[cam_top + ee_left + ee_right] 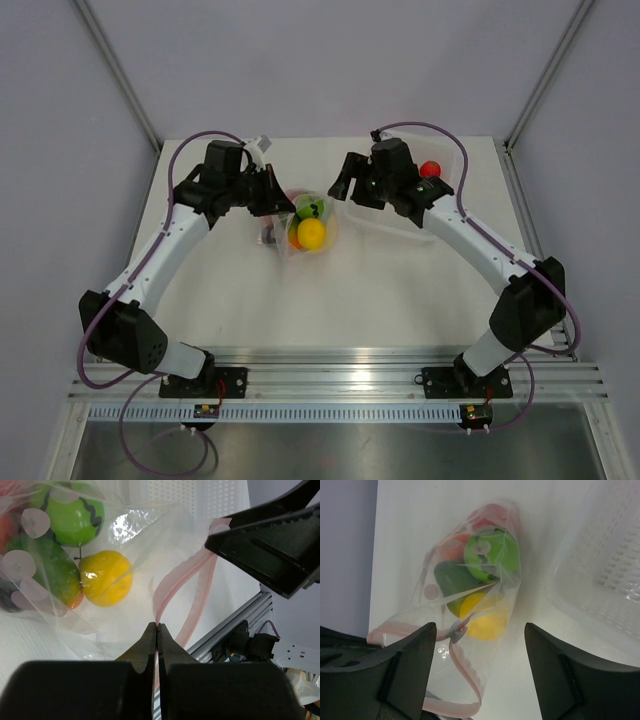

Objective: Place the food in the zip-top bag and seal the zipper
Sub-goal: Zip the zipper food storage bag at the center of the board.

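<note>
Step in hand, as judged: loading is nearly done and sealing has not started.

- The zip-top bag [435, 580] lies about mid-table, somewhat nearer the far edge than the near one. The white tray [600, 570] is just beside it, toward the table's right edge.
- Food [311, 222] is seen inside the bag: a green fruit [492, 555], a yellow fruit [106, 577], and darker green and orange pieces under them.
- One red fruit [430, 168] is seen outside the bag, toward the far right corner of the table [250, 300]. It is seen beside the right arm, within the tray's outline.
- The left gripper [157, 630] is clamped on one end of the zipper [470, 682], with the pink strip pinched between the closed fingers.
- The mouth is not sealed. In the left wrist view the two pink strips are seen running apart from the pinch point.
- The right gripper [480, 630] is spread wide and empty, held just to the right of the bag's mouth end. No contact is seen.

Next move, as judged: if the red fruit is counted as food, it has to be fetched by the right gripper and dropped through the open mouth while the left hold is kept. Otherwise the two strips have to be brought together next to the left pinch, then pressed along the whole width. The film is crinkly, so slip and misaligned strips are the likely risks.
</note>
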Controlling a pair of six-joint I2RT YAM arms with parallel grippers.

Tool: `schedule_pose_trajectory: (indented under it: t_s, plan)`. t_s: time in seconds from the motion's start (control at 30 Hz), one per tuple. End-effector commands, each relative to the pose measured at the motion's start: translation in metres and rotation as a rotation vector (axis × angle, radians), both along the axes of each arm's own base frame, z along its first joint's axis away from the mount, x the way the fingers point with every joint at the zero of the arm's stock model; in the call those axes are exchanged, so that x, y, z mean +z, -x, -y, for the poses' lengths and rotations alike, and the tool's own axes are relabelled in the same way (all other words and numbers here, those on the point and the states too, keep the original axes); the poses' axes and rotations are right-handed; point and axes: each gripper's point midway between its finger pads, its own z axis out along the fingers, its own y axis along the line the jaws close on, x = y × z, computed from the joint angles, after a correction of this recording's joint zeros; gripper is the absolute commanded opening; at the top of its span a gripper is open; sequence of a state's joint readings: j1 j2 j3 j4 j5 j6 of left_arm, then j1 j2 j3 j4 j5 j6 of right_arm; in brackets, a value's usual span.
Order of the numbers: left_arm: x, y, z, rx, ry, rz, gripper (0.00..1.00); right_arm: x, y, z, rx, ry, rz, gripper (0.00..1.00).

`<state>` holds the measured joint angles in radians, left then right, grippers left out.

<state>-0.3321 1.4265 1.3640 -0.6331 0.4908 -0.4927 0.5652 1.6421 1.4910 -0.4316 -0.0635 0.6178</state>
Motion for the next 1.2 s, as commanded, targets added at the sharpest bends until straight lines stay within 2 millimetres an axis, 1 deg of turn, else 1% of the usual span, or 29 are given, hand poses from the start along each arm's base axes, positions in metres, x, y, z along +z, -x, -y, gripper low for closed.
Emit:
schedule_pose_trajectory:
  t_s: [0.0, 0.07, 0.1, 0.13, 0.2, 0.27, 0.33, 0.37, 0.43, 0.47, 0.5, 0.57, 0.67, 0.7, 0.73, 0.77, 0.8, 0.83, 0.87, 0.9, 0.93, 1.0, 1.03, 1.07, 1.1, 1.17]
  plan:
    - [0.030, -0.005, 0.004, -0.031, 0.031, 0.094, 0.00, 0.056, 0.014, 0.009, 0.025, -0.046, 0.167, 0.79]
    - [0.031, -0.006, 0.005, -0.030, 0.032, 0.093, 0.00, 0.054, 0.023, 0.009, 0.063, -0.032, 0.171, 0.80]
    - [0.031, -0.006, 0.005, -0.034, 0.033, 0.094, 0.00, 0.059, 0.029, 0.008, 0.074, -0.033, 0.185, 0.80]
    - [0.029, -0.007, 0.006, -0.034, 0.032, 0.091, 0.00, 0.055, 0.031, 0.009, 0.082, -0.022, 0.192, 0.83]
    - [0.029, -0.007, 0.006, -0.033, 0.033, 0.090, 0.00, 0.060, 0.037, 0.010, 0.089, -0.025, 0.206, 0.87]
    - [0.028, -0.007, 0.006, -0.033, 0.031, 0.085, 0.00, 0.058, 0.041, 0.011, 0.098, -0.014, 0.208, 0.87]
    - [0.030, -0.008, 0.006, -0.033, 0.030, 0.092, 0.00, 0.051, 0.049, 0.007, 0.132, 0.017, 0.198, 0.86]
    - [0.031, -0.007, 0.006, -0.035, 0.030, 0.093, 0.00, 0.041, 0.052, 0.006, 0.142, 0.040, 0.173, 0.85]
    - [0.032, -0.008, 0.005, -0.035, 0.025, 0.099, 0.00, 0.029, 0.061, -0.002, 0.174, 0.062, 0.148, 0.83]
    - [0.032, -0.009, 0.005, -0.036, 0.024, 0.099, 0.00, 0.020, 0.064, -0.010, 0.196, 0.070, 0.129, 0.81]
    - [0.032, -0.009, 0.005, -0.036, 0.026, 0.098, 0.00, 0.016, 0.065, -0.013, 0.199, 0.073, 0.118, 0.81]
    - [0.032, -0.009, 0.006, -0.041, 0.027, 0.098, 0.00, 0.005, 0.064, -0.018, 0.201, 0.083, 0.092, 0.77]
    - [0.034, -0.007, 0.007, -0.052, 0.031, 0.102, 0.00, -0.006, 0.060, -0.023, 0.196, 0.085, 0.071, 0.68]
    - [0.033, -0.006, 0.005, -0.054, 0.022, 0.101, 0.00, -0.006, 0.060, -0.026, 0.200, 0.075, 0.065, 0.57]
    - [0.032, -0.005, 0.005, -0.053, 0.017, 0.101, 0.00, -0.003, 0.058, -0.028, 0.199, 0.068, 0.069, 0.51]
    - [0.030, -0.004, 0.004, -0.054, 0.012, 0.097, 0.00, -0.007, 0.055, -0.032, 0.205, 0.069, 0.058, 0.44]
    - [0.029, -0.002, 0.004, -0.064, 0.008, 0.097, 0.00, -0.005, 0.054, -0.034, 0.205, 0.063, 0.056, 0.29]
    - [0.027, -0.001, 0.004, -0.068, 0.005, 0.092, 0.00, 0.002, 0.051, -0.038, 0.203, 0.047, 0.066, 0.20]
    - [0.027, 0.001, 0.005, -0.081, 0.005, 0.092, 0.00, 0.003, 0.049, -0.040, 0.199, 0.042, 0.066, 0.11]
    - [0.025, 0.006, 0.008, -0.111, -0.014, 0.093, 0.00, 0.011, 0.046, -0.042, 0.191, 0.022, 0.073, 0.05]
    - [0.024, 0.010, 0.009, -0.128, -0.026, 0.090, 0.04, 0.018, 0.045, -0.045, 0.190, 0.004, 0.088, 0.00]
    - [0.022, 0.016, 0.012, -0.172, -0.062, 0.080, 0.60, 0.028, 0.044, -0.050, 0.194, -0.036, 0.092, 0.00]
    - [0.021, 0.018, 0.013, -0.184, -0.075, 0.079, 0.79, 0.033, 0.043, -0.053, 0.195, -0.057, 0.102, 0.00]
    - [0.022, 0.019, 0.012, -0.201, -0.100, 0.102, 0.92, 0.037, 0.045, -0.057, 0.207, -0.079, 0.100, 0.00]
    - [0.025, 0.025, 0.012, -0.215, -0.115, 0.106, 0.99, 0.041, 0.045, -0.059, 0.199, -0.105, 0.097, 0.00]
    - [0.030, 0.030, 0.010, -0.226, -0.142, 0.137, 0.99, 0.049, 0.045, -0.063, 0.196, -0.145, 0.103, 0.00]
